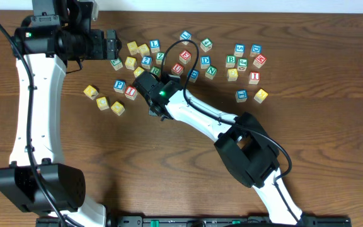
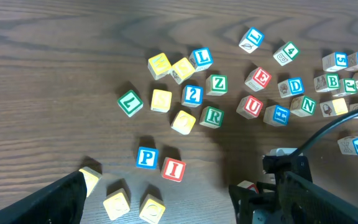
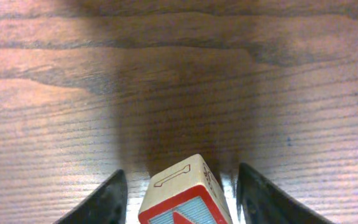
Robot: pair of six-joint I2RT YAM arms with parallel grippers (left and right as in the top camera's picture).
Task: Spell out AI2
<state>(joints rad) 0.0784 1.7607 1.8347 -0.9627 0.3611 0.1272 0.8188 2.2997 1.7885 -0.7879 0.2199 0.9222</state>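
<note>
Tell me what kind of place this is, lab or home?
Probably a robotics lab bench, though no room shows: two robot arms over a wooden table with alphabet cubes scattered on it.

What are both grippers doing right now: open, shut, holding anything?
Left gripper: open, holding nothing.
Right gripper: a red-framed cube sits between the jaws, but whether they clamp it cannot be told.

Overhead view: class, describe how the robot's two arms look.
Left arm and right arm are both white rounded links joined by bulky black housings. A black cable loops over the right arm's wrist, where a green light glows. Its fingers are dark, tapered.
</note>
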